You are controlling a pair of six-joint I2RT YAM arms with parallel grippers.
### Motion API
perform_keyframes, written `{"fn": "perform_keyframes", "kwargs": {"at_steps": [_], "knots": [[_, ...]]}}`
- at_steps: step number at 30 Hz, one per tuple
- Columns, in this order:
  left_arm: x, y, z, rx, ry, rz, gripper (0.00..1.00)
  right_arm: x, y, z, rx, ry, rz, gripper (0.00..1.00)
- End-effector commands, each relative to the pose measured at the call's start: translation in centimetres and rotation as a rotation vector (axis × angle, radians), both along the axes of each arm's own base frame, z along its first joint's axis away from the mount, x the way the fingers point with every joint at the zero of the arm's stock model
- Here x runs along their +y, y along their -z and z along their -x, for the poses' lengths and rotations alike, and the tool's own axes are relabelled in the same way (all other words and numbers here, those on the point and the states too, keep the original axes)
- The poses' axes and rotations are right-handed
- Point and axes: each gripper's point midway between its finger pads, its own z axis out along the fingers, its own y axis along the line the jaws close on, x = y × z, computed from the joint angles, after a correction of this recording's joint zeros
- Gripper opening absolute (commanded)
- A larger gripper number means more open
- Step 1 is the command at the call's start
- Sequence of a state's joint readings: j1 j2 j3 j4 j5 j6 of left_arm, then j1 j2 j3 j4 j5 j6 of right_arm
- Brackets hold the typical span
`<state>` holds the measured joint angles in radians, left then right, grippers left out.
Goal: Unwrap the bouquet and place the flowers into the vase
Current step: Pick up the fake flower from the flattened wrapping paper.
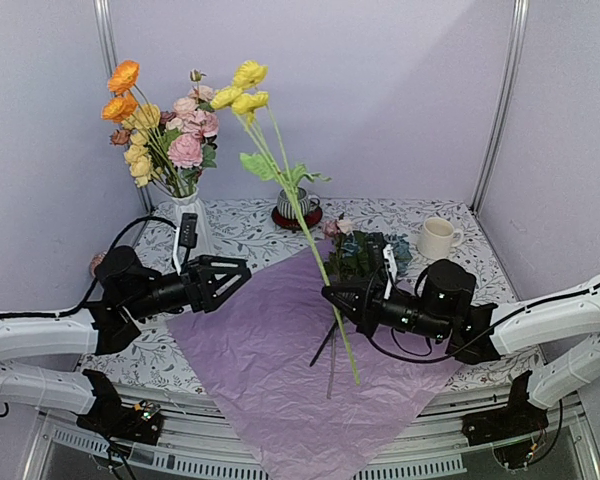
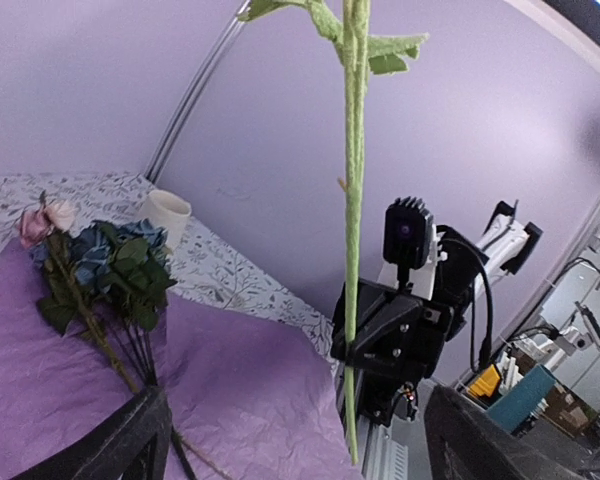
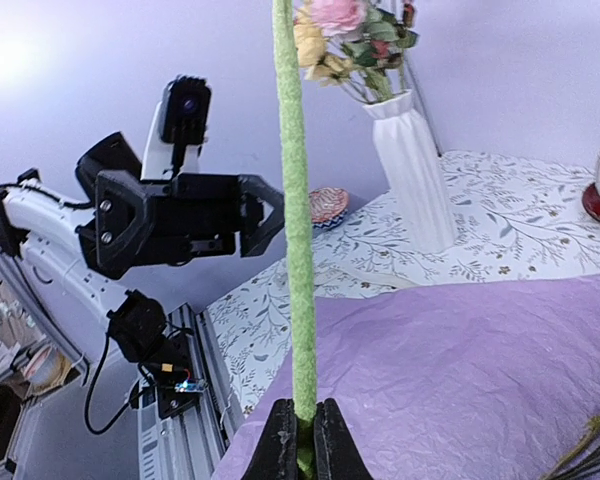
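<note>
Lilac paper (image 1: 280,380) covers the floral-print table (image 1: 250,225) between pale walls (image 1: 380,80); right gripper (image 3: 300,440) pinches a yellow flower (image 3: 294,200), left gripper (image 1: 242,272) gapes wide, empty.

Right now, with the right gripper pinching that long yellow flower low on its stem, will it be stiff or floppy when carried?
Probably fairly stiff: the yellow flower stands almost straight above the right gripper, leaning only slightly. It is likely top-heavy, since the blooms sit far above the pinch, so it may sway or pivot. The fuzzy-looking stem should resist slipping.
</note>
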<state>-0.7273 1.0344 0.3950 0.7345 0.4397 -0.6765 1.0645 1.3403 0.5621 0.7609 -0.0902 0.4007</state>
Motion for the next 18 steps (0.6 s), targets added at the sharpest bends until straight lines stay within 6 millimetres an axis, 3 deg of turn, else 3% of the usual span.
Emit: {"fn": "perform_keyframes", "kwargs": {"at_steps": [1,5,18], "knots": [[-0.4,-5.3,1.6,-0.183,0.021,0.125,0.89,1.5,-3.5,2.4,-0.144,-0.096,-0.061,0.04],[-0.6,-6.9,2.4,-0.239,0.032,0.182,0.85,2.6,-3.6,3.6,-0.164,-0.147,-0.068,0.04],[-0.9,-9.5,3.4,-0.34,0.042,0.333,0.72,5.4,-3.3,5.7,-0.182,-0.265,-0.059,0.04]]}}
